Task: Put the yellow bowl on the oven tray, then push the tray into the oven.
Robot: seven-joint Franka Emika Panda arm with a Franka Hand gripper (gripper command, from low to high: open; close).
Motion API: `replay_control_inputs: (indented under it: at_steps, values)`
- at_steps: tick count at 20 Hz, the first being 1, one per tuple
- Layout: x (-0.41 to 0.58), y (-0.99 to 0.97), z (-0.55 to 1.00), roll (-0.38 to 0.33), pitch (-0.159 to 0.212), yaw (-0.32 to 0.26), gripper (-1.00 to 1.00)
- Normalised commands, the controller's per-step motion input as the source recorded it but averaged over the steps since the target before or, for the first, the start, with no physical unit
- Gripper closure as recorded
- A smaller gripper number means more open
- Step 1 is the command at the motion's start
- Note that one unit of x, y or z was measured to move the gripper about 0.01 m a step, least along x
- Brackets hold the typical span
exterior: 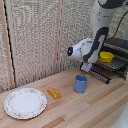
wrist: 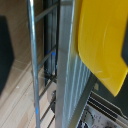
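**Inspector:** Pale butcher-block table (exterior: 75, 107), planked and smooth, stands before woven reed-textured wall panels (exterior: 35, 35). What sits on it?

**Assistant:** A large round white plate (exterior: 25, 103) with a patterned rim, a small orange-yellow block (exterior: 54, 93) and a cylindrical blue cup (exterior: 80, 83). They lie apart from one another.

**Inspector:** And the task items?

**Assistant:** At the exterior view's right, the boxy black and silver oven (exterior: 118, 47) stands with its front open. The baking sheet (exterior: 112, 63), dark metal with ridged wire-like bars, projects from it. The yellow dish (exterior: 106, 56), a small glossy round bowl, rests on that sheet.

**Inspector:** The grabber (exterior: 86, 66)?

**Assistant:** Its white wrist hangs by the near end of the baking sheet. The wrist view shows bars and a ribbed metal rim close up, with the dish beside them. The fingers are apart, gripping nothing.
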Motion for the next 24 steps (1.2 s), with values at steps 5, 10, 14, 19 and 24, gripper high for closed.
replay_control_inputs:
  at_steps: [5,10,14,19,24]
  values:
    - [-0.314,-0.16,0.04,-0.003,-0.009,0.107,1.00]
    - [-0.405,-0.50,0.06,0.038,0.008,0.137,1.00]
    - [-0.267,-0.45,0.14,0.097,0.028,0.149,1.00]
    - [-0.108,-0.53,0.36,0.170,-0.006,0.064,1.00]
    - [0.039,-0.58,0.61,0.217,0.000,0.000,1.00]
